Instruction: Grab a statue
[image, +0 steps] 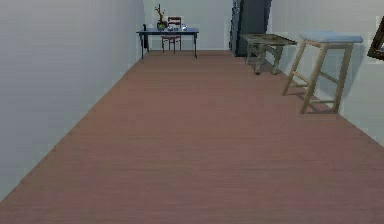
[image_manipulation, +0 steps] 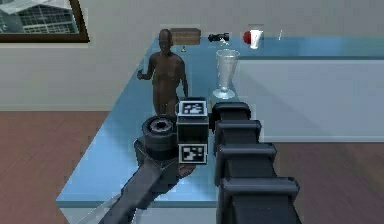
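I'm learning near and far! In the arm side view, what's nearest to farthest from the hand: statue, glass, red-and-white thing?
From the hand:
1. Brown statue, just beyond it.
2. Clear glass, farther right.
3. Red-and-white thing, farthest back, right.

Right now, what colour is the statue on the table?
Dark reddish brown; the statue shows best in the arm side view.

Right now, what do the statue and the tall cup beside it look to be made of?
Statue: dull reddish-brown all over, matte with a faint sheen, so possibly wood or bronze; the look leaves it open. Cup: seemingly clear glass, since what lies behind shows through it and its edges catch pale highlights.
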